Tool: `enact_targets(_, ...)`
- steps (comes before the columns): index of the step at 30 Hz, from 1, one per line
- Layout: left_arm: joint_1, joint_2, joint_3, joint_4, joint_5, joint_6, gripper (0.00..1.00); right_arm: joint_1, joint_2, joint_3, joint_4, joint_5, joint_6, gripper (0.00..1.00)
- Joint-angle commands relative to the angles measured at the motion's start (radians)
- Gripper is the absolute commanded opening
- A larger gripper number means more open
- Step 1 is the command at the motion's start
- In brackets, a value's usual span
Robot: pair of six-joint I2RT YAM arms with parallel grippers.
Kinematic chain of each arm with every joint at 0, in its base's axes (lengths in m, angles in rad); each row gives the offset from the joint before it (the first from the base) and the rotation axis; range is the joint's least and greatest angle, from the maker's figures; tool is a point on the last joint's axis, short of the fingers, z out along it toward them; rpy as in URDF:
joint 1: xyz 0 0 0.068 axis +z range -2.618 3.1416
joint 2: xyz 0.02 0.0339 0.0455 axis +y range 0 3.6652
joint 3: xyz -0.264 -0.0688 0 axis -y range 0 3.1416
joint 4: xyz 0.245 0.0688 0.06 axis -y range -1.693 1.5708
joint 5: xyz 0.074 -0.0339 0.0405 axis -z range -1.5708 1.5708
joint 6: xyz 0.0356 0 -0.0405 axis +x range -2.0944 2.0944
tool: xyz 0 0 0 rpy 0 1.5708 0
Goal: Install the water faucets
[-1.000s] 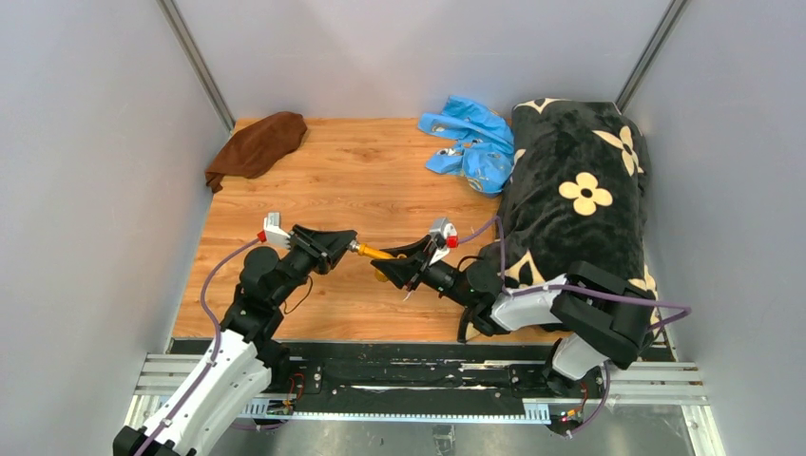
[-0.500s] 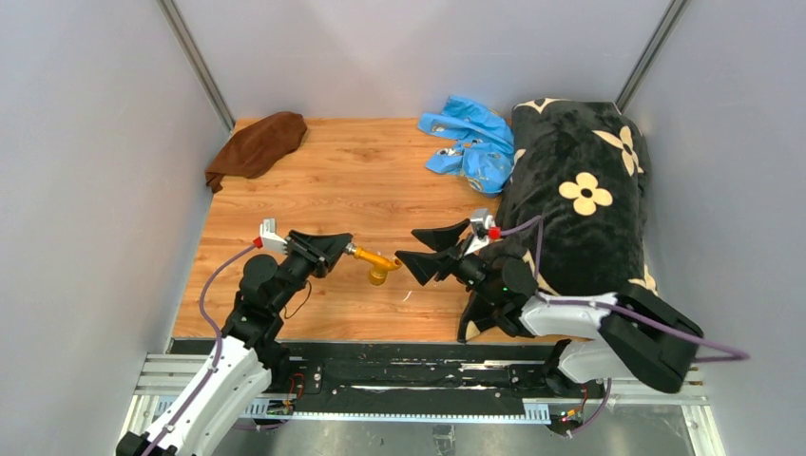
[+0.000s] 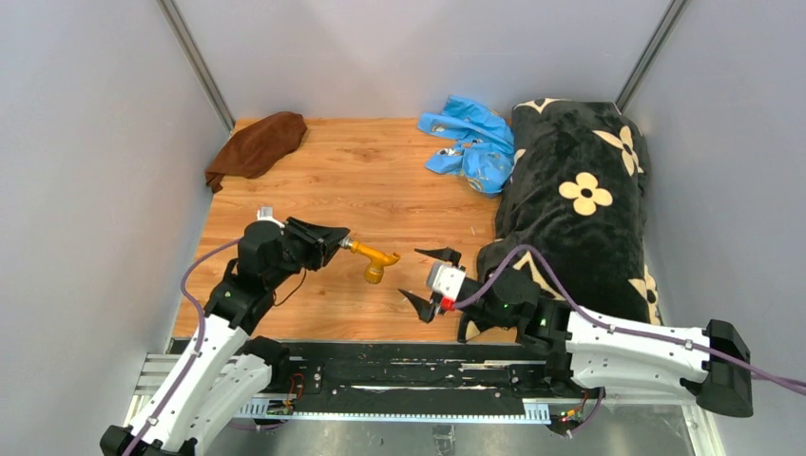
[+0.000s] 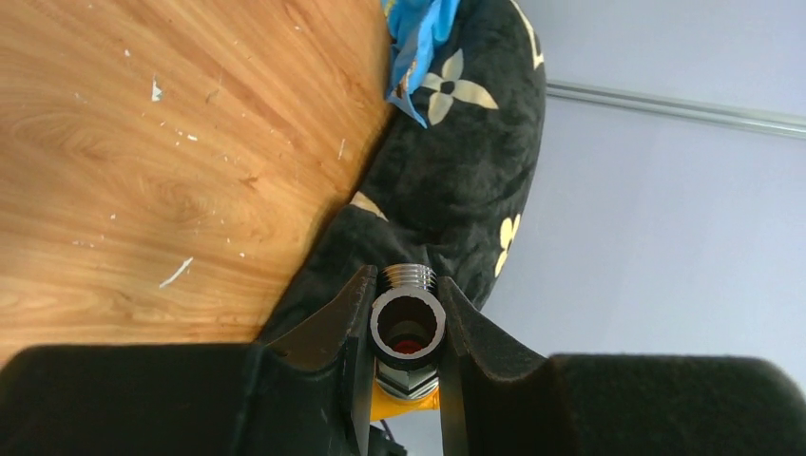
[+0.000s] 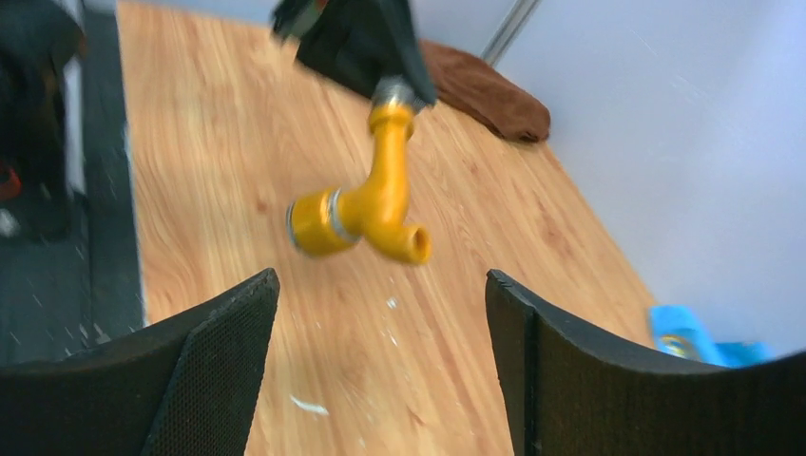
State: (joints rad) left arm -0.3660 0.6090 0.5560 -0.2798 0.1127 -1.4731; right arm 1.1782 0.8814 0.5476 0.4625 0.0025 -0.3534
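Top external shows left gripper (image 3: 335,243) clamped on the brass spout (image 3: 373,258), right gripper (image 3: 425,275) spread empty; a clumsy approach could knock the spout, seemingly thinly pinched, askew.

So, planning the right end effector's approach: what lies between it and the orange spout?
Only bare wooden tabletop, seen in the top view, separates the right end effector from the spout.

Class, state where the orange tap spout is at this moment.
In the top view, the orange tap spout is over the wooden table, its silver end clamped in the left tool, with the open right tool just to its right.
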Motion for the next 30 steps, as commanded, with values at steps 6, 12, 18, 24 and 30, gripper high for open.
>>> enact_targets(6, 0.002, 0.186, 0.279, -0.412, -0.007, 0.039, 0.0, 0.237, 0.095, 0.02, -0.098, 0.386, -0.662, 0.79)
enact_targets(12, 0.002, 0.27, 0.391, -0.552, -0.002, 0.048, 0.0, 0.303, 0.257, -0.027, 0.219, 0.51, -0.993, 0.8)
enact_targets(18, 0.003, 0.339, 0.477, -0.65, 0.011, 0.066, 0.0, 0.307, 0.519, -0.027, 0.585, 0.535, -1.225, 0.81)
enact_targets(24, 0.002, 0.358, 0.492, -0.668, 0.024, 0.082, 0.0, 0.308, 0.662, 0.025, 0.711, 0.527, -1.274, 0.81)
enact_targets(30, 0.003, 0.365, 0.483, -0.67, 0.033, 0.084, 0.0, 0.307, 0.73, 0.059, 0.742, 0.504, -1.274, 0.78)
